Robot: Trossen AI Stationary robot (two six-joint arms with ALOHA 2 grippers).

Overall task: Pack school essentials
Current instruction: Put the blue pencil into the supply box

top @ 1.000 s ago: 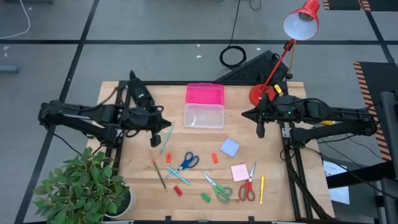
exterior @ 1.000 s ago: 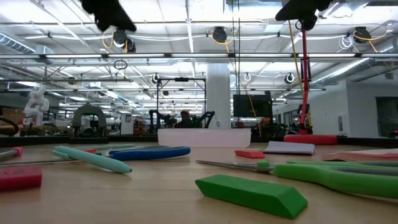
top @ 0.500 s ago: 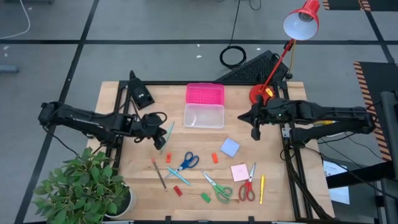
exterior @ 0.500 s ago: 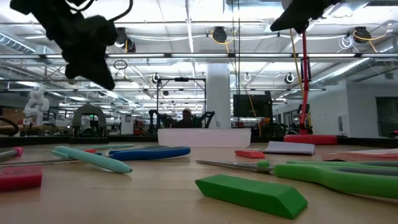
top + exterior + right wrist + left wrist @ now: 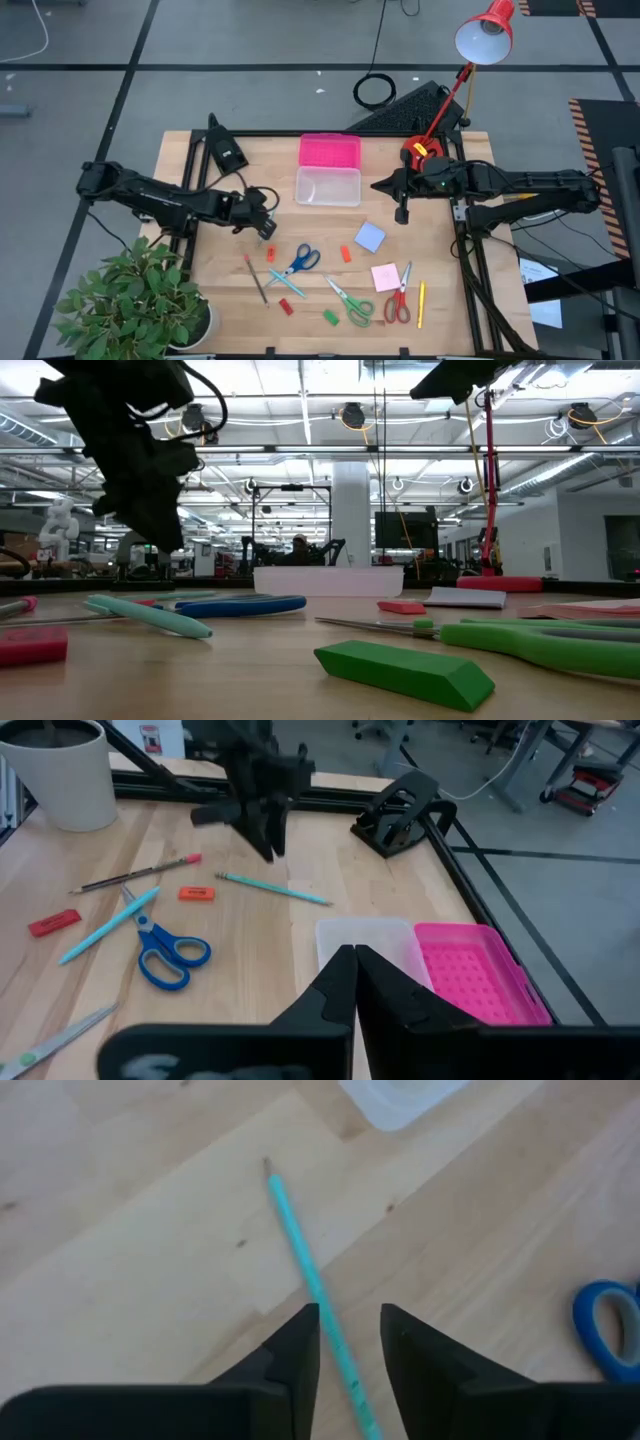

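Left gripper (image 5: pixel 265 226) left of centre in the overhead frame, fingers parted a little and poised just over the teal pencil (image 5: pixel 311 1286), nothing held. Lower centre: blue-handled scissors (image 5: pixel 300 261), green-handled scissors (image 5: pixel 352 303), red-handled scissors (image 5: pixel 399 297), blue notepad (image 5: pixel 370 237), pink notepad (image 5: pixel 386 277), yellow pencil (image 5: pixel 421 304), loose on the wooden table (image 5: pixel 180 150) below the clear plastic box (image 5: pixel 328 186). Right gripper (image 5: pixel 402 212) right of centre, beside the box, fingers pressed together, empty.
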